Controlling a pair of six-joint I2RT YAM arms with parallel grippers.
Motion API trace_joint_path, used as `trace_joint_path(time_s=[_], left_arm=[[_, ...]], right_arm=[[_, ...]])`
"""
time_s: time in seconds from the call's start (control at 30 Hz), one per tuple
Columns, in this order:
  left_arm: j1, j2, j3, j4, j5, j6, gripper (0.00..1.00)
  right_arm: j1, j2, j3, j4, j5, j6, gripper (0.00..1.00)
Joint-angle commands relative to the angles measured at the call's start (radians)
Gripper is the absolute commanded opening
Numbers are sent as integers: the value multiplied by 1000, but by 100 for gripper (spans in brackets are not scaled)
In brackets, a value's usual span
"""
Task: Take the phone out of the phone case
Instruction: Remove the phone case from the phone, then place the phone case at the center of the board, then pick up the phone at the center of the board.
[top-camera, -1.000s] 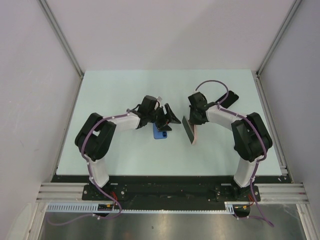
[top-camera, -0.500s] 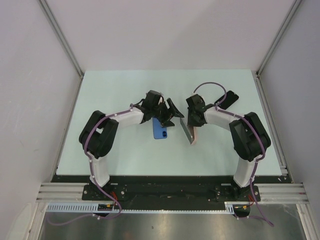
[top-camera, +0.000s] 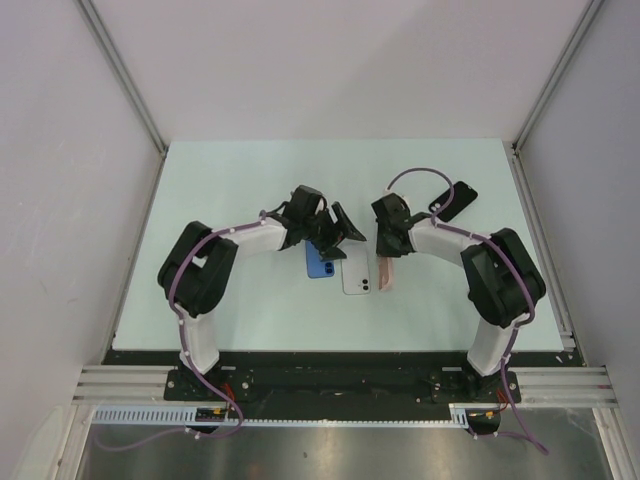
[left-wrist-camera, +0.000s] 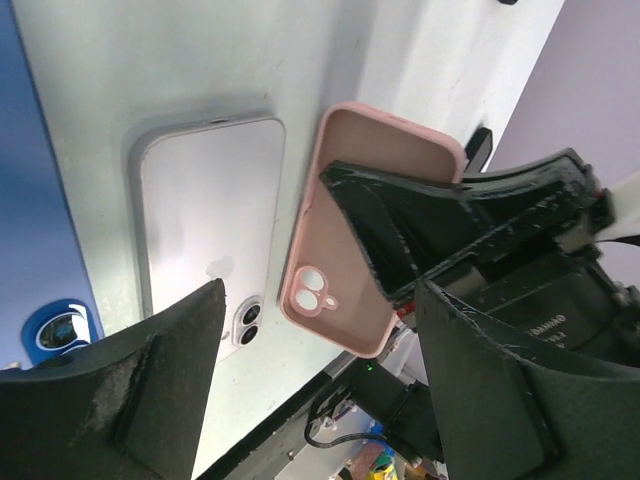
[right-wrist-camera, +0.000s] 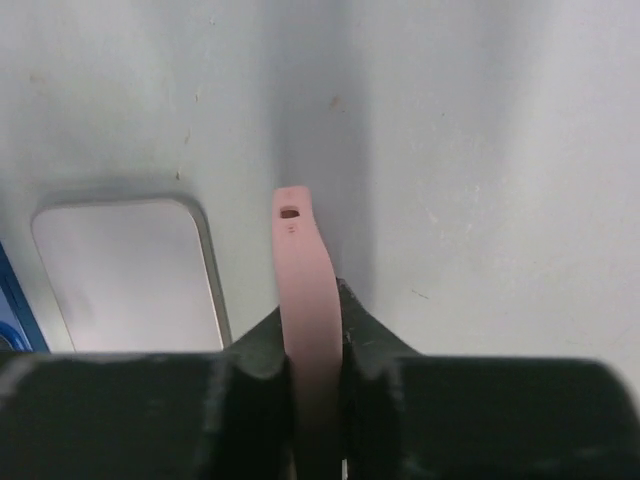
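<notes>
The phone (top-camera: 356, 272), white with its twin-lens back facing up, lies flat on the table between the two arms. It is outside the pink phone case (top-camera: 386, 274). My right gripper (top-camera: 386, 252) is shut on the case, which stands on edge just right of the phone. The right wrist view shows the case's thin rim (right-wrist-camera: 308, 285) pinched between my right gripper (right-wrist-camera: 312, 340), with the phone (right-wrist-camera: 125, 275) to its left. My left gripper (top-camera: 338, 232) stands open above the phone's far end, holding nothing. In the left wrist view the phone (left-wrist-camera: 205, 220) and the empty case (left-wrist-camera: 345, 250) lie side by side.
A blue phone (top-camera: 317, 263) lies flat just left of the white one, partly under my left gripper. A black phone (top-camera: 453, 200) rests at the back right near the purple cable. Grey walls enclose the table on three sides.
The phone has come out of the case and dropped flat onto the table. The case stays in my right gripper, now standing on edge. My left gripper has shifted slightly back and right.
</notes>
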Motion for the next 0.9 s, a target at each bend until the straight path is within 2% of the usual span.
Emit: trace_joint_path(time_s=[0.0, 0.1, 0.2, 0.23, 0.3, 0.33, 0.5, 0.6, 0.63, 0.67, 0.7, 0.77, 0.87], left_arm=[[4, -61, -34, 1, -10, 6, 80], [20, -106, -64, 0, -19, 32, 79], [41, -161, -88, -12, -38, 60, 80], [53, -193, -94, -14, -39, 66, 80], [67, -225, -122, -8, -38, 88, 80], [79, -247, -134, 1, -38, 98, 80], [100, -374, -203, 17, -62, 160, 82], [101, -420, -197, -6, -56, 209, 81], [101, -431, -194, -18, -58, 220, 81], [101, -440, -191, -37, -61, 230, 82], [101, -455, -188, -45, -73, 255, 82], [101, -469, -186, -66, -90, 275, 82], [101, -482, -182, -94, -90, 309, 82]], right_arm=[[-5, -19, -89, -130, -38, 38, 3], [-76, -102, -138, -78, -96, 40, 0], [-147, -159, -152, -78, -94, 36, 40], [-161, -174, -152, -97, -69, 36, 61], [-199, -215, -153, -113, -20, 36, 73], [-212, -270, -155, -124, -9, 33, 100], [-316, -445, -155, -157, 28, 33, 100], [-464, -515, -164, -194, 37, 1, 100], [-515, -524, -185, -191, 8, -9, 100], [-648, -532, -196, -191, -31, -25, 100], [-698, -529, -205, -190, -108, -33, 100], [-811, -519, -239, -177, -150, -45, 100], [-888, -501, -284, -153, -214, -49, 100]])
